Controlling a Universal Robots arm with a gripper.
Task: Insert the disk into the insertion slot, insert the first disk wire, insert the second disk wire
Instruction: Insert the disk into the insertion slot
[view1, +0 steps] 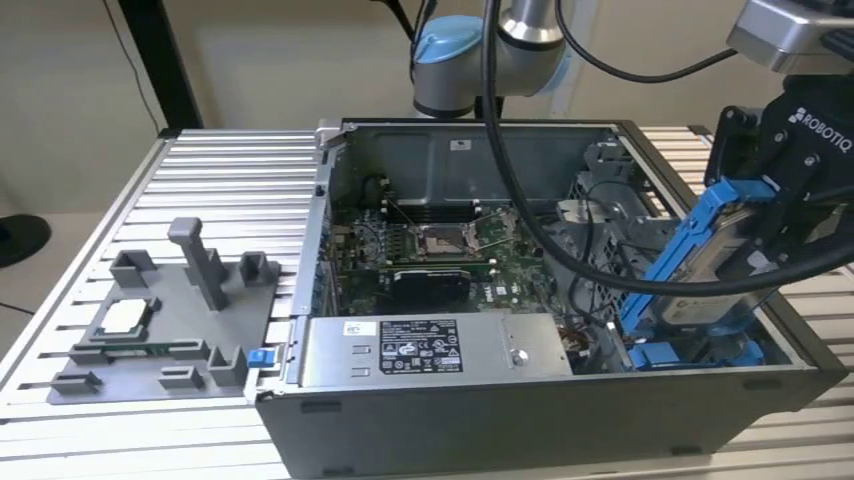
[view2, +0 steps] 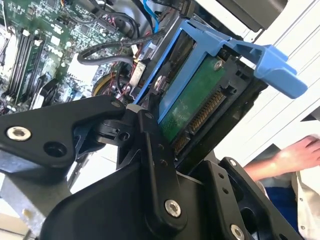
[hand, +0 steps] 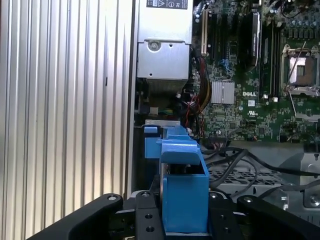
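Right now the gripper (view1: 763, 235) has its two fingers (view2: 152, 145) squeezed tight on the disk (view1: 701, 270), one on each flat side. The disk sits in its blue frame and hangs tilted over the open computer box (view1: 534, 420), on the exterior view's right. Its low end is just above the slot (view1: 681, 352). I think it is not in the slot yet.

What could go wrong? The disk leans, so a corner could catch on the edge of the slot and jam. Loose wires (hand: 232, 159) lie near the slot and could get pinched under the disk. The thick black cable (view1: 497, 150) from the arm droops across the box, right by the disk, and could snag on it. In the second wrist view a person's hand (view2: 300, 150) is near the gripper, and it might get bumped.

Now the count:
- One gripper and one disk.
- One slot and one computer box.
- One grey box (view1: 521, 350) with a label, inside at the front.
- One green board (view1: 501, 265) lying in the bottom.
- One hand.
- One grey tray (view1: 147, 350) on the table (view1: 227, 180), well apart from the work.
- Many wires, too tangled for me to count.
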